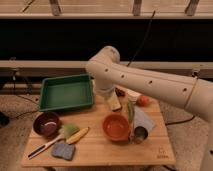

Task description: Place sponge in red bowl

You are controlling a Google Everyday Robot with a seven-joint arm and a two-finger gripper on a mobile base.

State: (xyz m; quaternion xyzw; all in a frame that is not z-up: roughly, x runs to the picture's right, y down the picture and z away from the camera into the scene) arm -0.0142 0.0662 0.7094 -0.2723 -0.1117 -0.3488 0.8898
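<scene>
The sponge (63,150), a small blue-grey pad, lies flat near the front left corner of the wooden table (105,156). The red bowl (116,126) stands upright near the table's middle, to the right of the sponge, and looks empty. My gripper (114,103) hangs from the big white arm (145,82) over the back middle of the table, just behind the red bowl and well away from the sponge. It holds nothing that I can see.
A green tray (66,92) sits at the back left. A dark maroon bowl (46,124), a green-headed brush (69,131) and a yellow item (79,135) lie left of the red bowl. A folded light cloth (143,119), a metal cup (140,134) and a small red thing (143,100) are on the right.
</scene>
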